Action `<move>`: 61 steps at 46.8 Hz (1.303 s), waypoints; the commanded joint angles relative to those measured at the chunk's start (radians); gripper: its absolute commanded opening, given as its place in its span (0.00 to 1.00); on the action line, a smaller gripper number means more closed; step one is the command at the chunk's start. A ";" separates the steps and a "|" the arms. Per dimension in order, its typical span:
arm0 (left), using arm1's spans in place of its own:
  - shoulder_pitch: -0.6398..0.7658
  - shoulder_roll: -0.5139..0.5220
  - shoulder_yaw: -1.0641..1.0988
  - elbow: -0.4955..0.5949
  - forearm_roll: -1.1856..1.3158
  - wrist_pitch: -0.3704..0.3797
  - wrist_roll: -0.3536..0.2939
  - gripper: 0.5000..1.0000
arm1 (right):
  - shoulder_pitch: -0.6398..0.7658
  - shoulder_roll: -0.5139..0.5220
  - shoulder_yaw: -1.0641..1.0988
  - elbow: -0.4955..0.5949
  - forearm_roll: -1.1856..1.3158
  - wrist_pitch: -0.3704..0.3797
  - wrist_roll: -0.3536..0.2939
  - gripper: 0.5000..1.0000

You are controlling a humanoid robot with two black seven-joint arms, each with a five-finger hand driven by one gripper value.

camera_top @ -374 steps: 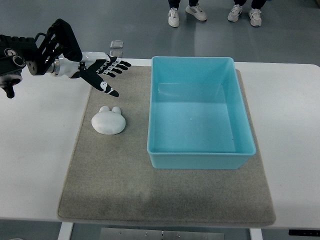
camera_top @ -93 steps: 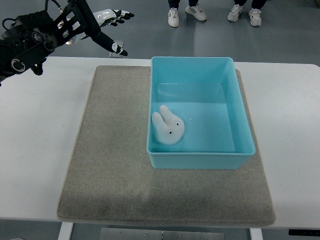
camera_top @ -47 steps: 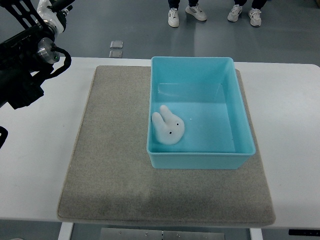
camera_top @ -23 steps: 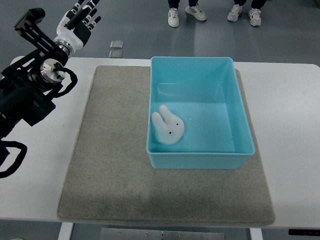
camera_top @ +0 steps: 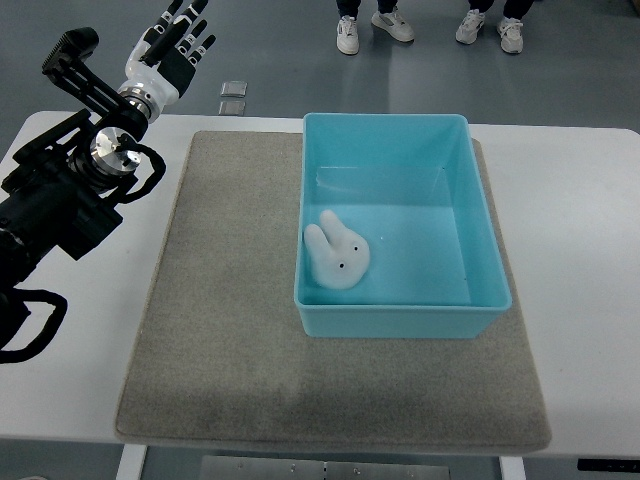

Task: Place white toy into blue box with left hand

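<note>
The white toy (camera_top: 338, 254), which lay on the grey mat (camera_top: 220, 330) eight seconds ago, now rests inside the blue box (camera_top: 480, 255), against its left wall near the front corner, ears pointing up-left. The placing looks done. The left hand (camera_top: 172, 42) has swung up and away and now sits raised past the tabletop's (camera_top: 590, 260) far left edge, fingers spread and holding nothing, well apart from the toy. The right arm is out of view.

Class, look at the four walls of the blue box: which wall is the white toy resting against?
The white toy rests against the blue box's left wall, the side nearer the left robot hand; the other three walls stand clear of it.
</note>
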 commanded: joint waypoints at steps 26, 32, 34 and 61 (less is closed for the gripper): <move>-0.003 0.000 0.000 -0.001 0.002 -0.006 0.000 0.98 | 0.001 0.000 0.000 0.000 0.000 0.000 -0.001 0.87; -0.001 0.000 0.000 -0.001 0.002 -0.006 0.000 0.98 | -0.001 0.000 0.000 0.000 0.000 0.000 0.001 0.87; -0.001 -0.001 0.000 -0.001 0.002 -0.006 0.000 0.98 | 0.001 0.000 0.000 0.000 0.000 0.000 -0.001 0.87; 0.017 -0.001 0.000 -0.001 -0.001 -0.006 0.000 0.98 | -0.005 0.000 0.000 0.014 -0.008 0.000 -0.001 0.87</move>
